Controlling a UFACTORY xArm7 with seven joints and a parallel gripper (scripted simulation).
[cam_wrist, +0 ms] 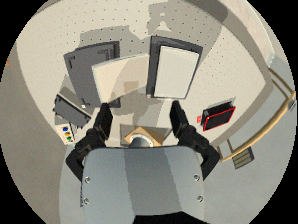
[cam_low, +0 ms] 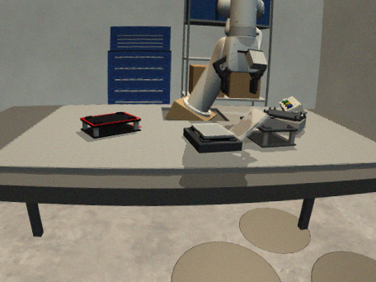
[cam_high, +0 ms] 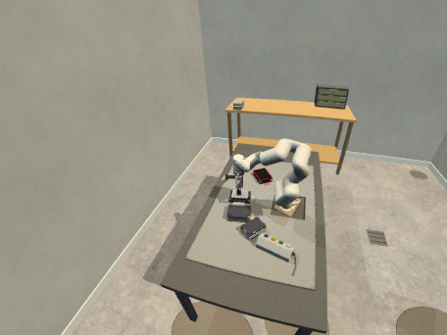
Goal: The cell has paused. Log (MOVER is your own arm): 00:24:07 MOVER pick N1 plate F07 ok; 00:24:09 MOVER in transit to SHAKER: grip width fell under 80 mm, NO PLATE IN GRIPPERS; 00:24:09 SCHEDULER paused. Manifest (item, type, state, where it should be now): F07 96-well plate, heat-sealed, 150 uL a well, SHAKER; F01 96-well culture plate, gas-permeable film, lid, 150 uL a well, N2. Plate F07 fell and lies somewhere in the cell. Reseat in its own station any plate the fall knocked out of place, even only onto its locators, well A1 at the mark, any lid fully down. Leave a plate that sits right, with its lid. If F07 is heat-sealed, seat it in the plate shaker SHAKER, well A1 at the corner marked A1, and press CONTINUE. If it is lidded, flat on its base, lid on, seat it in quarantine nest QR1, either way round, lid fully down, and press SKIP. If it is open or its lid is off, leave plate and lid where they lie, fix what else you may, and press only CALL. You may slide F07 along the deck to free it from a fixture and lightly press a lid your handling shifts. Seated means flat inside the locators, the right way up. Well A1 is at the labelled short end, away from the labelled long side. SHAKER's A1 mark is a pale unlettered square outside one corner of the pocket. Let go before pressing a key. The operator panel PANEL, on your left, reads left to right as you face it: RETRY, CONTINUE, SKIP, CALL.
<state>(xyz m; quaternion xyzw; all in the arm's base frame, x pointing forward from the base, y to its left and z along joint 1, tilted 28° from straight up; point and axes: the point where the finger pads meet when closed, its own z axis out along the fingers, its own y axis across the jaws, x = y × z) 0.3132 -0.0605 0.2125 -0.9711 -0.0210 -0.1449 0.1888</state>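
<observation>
Two fixtures crowd the deck under our gripper [cam_low: 238, 81]: a black nest [cam_low: 213, 142] with a pale flat top, and at its 3 o'clock in the exterior view a grey raised station [cam_low: 274, 131]. Between them a pale plate [cam_low: 251, 123] leans tilted, one edge up on the grey station, the other down beside the black nest. We cannot tell its labelled end. Behind the station, a dark unit [cam_low: 286, 115] sits askew. At 9 o'clock, well apart, stands the red-rimmed nest [cam_low: 110, 124], with bare table [cam_low: 82, 152] around it. The operator panel [cam_low: 290, 103] lies behind the grey station. Our gripper hangs above the black nest, jaws spread fully, fingers touching nothing, nothing held.
</observation>
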